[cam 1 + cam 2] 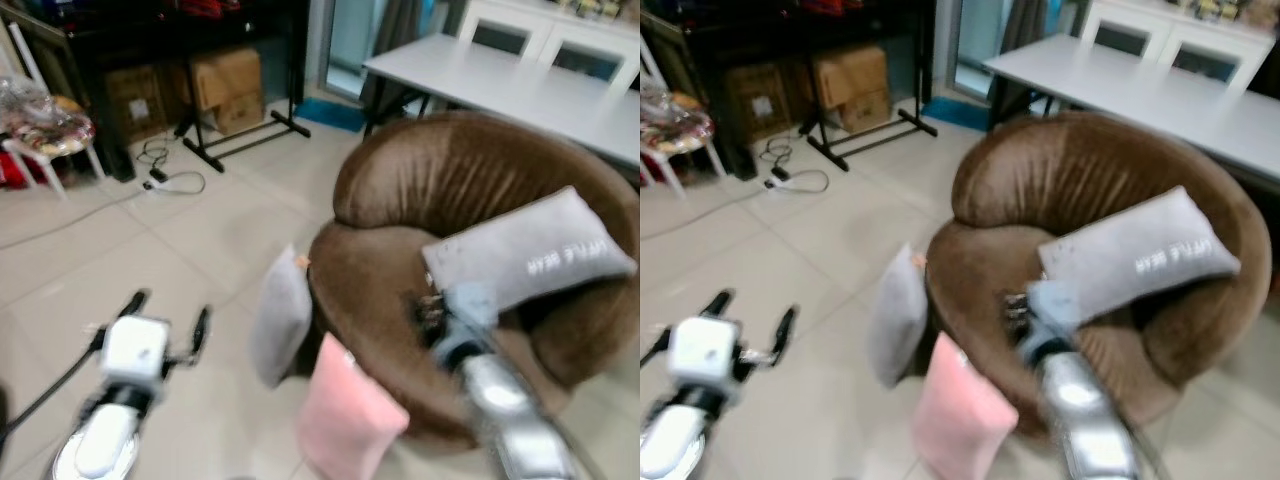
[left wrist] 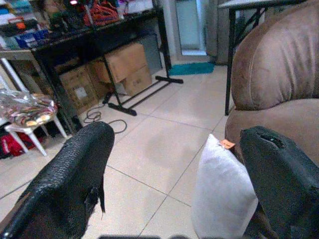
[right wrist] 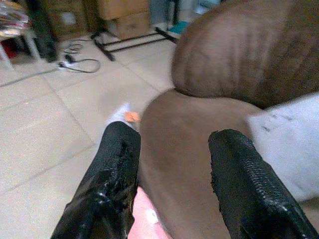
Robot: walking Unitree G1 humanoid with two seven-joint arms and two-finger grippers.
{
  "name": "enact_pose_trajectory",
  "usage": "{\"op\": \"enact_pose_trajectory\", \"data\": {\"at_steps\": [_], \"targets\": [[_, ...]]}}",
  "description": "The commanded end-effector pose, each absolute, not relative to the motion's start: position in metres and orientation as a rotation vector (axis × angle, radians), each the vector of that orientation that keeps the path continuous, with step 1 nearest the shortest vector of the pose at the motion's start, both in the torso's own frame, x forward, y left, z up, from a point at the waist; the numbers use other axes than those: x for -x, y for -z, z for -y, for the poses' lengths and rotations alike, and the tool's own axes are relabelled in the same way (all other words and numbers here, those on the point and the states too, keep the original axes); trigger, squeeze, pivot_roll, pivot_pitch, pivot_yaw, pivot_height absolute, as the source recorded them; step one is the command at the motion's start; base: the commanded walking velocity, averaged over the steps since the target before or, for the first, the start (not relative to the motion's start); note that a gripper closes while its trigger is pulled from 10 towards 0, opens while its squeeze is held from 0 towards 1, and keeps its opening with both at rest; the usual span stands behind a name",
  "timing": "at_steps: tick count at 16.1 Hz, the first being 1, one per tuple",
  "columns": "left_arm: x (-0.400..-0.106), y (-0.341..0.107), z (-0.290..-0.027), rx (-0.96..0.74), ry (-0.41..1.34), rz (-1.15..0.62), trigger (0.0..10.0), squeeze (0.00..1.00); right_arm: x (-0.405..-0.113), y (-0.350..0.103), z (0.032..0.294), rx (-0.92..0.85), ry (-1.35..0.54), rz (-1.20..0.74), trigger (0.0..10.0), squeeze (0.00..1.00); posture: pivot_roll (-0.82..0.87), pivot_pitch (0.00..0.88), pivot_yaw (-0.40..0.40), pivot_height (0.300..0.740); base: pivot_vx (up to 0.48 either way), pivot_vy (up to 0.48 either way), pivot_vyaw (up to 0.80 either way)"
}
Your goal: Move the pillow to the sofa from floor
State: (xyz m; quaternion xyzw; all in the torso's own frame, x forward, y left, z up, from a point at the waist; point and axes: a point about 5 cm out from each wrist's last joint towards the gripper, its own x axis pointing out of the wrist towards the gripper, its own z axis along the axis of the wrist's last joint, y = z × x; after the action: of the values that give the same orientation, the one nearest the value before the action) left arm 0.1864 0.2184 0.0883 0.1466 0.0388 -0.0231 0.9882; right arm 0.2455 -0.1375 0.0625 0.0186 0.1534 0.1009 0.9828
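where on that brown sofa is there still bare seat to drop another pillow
The front of the brown sofa seat is bare, between the grey lettered pillow and the front rim. The right tool hovers open over it. The back right is taken by that pillow. On the floor, a grey pillow and pink pillow crowd the sofa's front left.

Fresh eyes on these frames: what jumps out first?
The round brown sofa with a grey pillow lying on its seat. Next, the small grey pillow and pink pillow propped on the floor against its front. Both grippers are open: left gripper over the tiles, right gripper above the seat's front.
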Motion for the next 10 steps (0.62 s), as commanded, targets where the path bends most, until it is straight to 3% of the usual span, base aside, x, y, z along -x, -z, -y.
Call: {"op": "enact_pose_trajectory", "data": {"at_steps": [1,3,10], "targets": [[-0.190,-0.090,-0.209,-0.295,0.074,-0.056,10.0,0.00,-0.245,-0.064,0.154,-0.014,-0.161,-0.310,10.0,0.00,0.06,0.000,-0.074,0.740,0.345,0.000,0.00],[-0.190,-0.090,-0.209,-0.304,0.082,-0.053,10.0,0.00,-0.245,-0.063,0.153,-0.013,-0.159,-0.311,10.0,0.00,0.06,0.000,-0.051,0.740,0.332,0.000,0.00],[-0.211,-0.106,-0.225,-0.381,0.180,-0.028,10.0,0.00,-0.226,-0.057,0.144,-0.086,-0.037,-0.308,10.0,0.00,0.07,0.014,0.147,0.740,0.000,0.000,0.00]]}}
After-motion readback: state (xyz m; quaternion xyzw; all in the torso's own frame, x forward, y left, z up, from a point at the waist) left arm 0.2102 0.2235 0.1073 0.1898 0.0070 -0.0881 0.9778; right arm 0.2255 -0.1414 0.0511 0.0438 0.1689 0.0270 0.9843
